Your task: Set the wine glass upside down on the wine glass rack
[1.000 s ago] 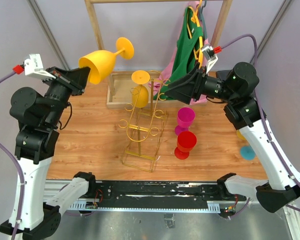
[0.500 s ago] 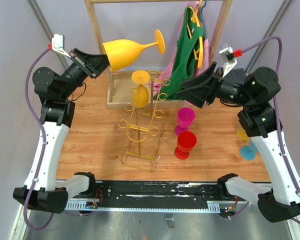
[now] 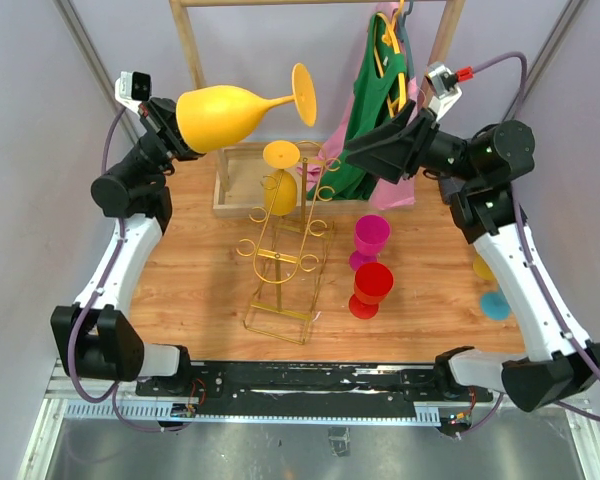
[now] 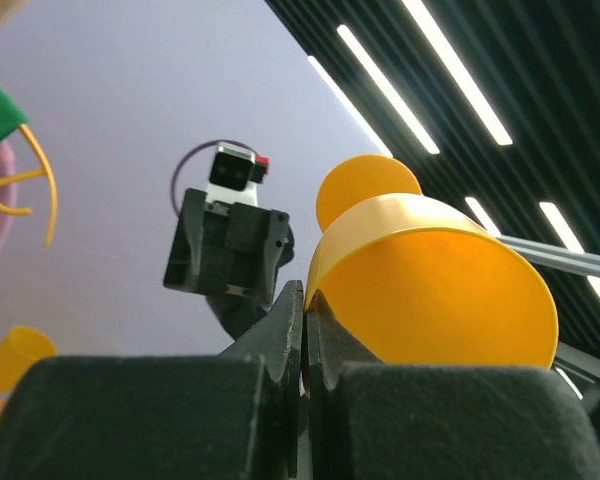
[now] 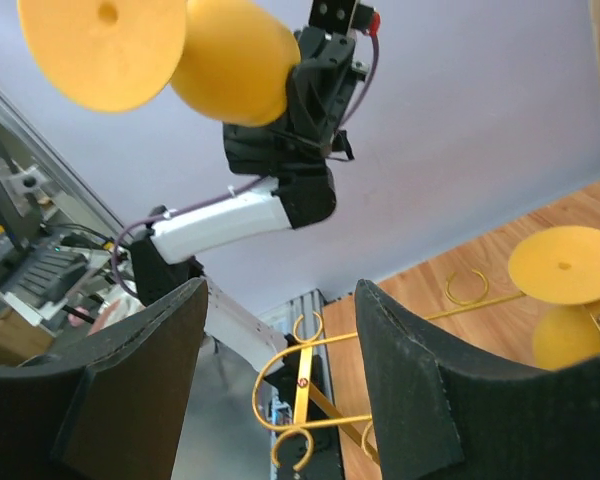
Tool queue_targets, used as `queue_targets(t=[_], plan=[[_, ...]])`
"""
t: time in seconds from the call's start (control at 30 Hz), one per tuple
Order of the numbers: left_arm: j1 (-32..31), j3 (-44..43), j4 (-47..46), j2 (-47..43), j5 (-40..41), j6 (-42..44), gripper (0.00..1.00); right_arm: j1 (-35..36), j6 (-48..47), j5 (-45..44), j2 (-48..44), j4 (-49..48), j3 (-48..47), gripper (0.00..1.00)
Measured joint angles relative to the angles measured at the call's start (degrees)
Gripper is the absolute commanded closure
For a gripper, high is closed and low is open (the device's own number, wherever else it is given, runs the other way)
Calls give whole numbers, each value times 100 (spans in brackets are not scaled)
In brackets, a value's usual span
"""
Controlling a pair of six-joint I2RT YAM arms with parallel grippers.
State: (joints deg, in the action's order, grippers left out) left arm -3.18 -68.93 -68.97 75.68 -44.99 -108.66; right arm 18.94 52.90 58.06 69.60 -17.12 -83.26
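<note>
Lilac walls (image 3: 40, 200) close in a wooden counter (image 3: 190, 270). A wooden clothes rail (image 3: 188, 40) stands at its far edge, with a green garment (image 3: 370, 110) hanging on the right side.

The gold wire wine glass rack (image 3: 280, 255) stands mid-counter, its rectangular base towards the near edge. A second yellow glass (image 3: 280, 180) already hangs on the rack's far end, foot up and bowl down. Just right of the rack, a magenta glass (image 3: 370, 238) and a red glass (image 3: 372, 285) stand upright, the red one nearer.

The yellow wine glass (image 3: 220, 112) is high in the air at the far left, above and left of the rack and well clear of it. It lies on its side, with its foot pointing right. The left claw (image 3: 175, 125) pinches it at the bowl's rim; in the left wrist view the two fingers (image 4: 280, 330) sit almost together with the thin wall between them.

The right claw (image 3: 365, 158) hangs at the far right in front of the garment, spread wide and holding nothing. Its wrist view looks between both fingers (image 5: 410, 380) towards the raised glass and the rack's curled arms.
</note>
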Motion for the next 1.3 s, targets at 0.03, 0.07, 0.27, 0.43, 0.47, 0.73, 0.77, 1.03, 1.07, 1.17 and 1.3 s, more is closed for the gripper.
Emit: queue_targets(t=[0.03, 0.07, 0.27, 0.43, 0.47, 0.73, 0.77, 1.03, 1.07, 1.17, 1.3], plan=[[0, 35, -308, 70, -2, -232, 100, 0, 271, 44, 114, -315, -2, 37], [0, 52, -555, 122, 2, -400, 100, 0, 538, 63, 221, -638, -4, 37], [0, 61, -1794, 330, 197, -911, 100, 2, 2400, 13, 994, -2743, -463, 36], [0, 61, -1814, 481, 382, -1014, 100, 57, 3626, -238, 1543, -4000, -992, 36], [0, 61, -1814, 492, 398, -1014, 100, 131, 3762, -289, 1628, -4109, -1102, 36], [-2, 61, -1821, 439, 457, -1014, 100, 1036, 3923, -382, 1985, -4129, -1829, 38], [-2, 61, -1818, 428, 466, -1014, 100, 1126, 3915, -389, 2009, -4124, -1904, 39], [-7, 63, -1821, 332, 487, -1014, 100, 1482, 3757, -455, 2201, -3923, -2214, 42], [-7, 63, -1821, 319, 490, -1014, 100, 1497, 3733, -459, 2225, -3891, -2229, 43], [-31, 63, -1821, 291, 487, -1014, 100, 1552, 3687, -479, 2352, -3786, -2339, 46], [-66, 105, -1823, 249, 487, -1014, 100, 1624, 3661, -516, 2529, -3672, -2553, 52]])
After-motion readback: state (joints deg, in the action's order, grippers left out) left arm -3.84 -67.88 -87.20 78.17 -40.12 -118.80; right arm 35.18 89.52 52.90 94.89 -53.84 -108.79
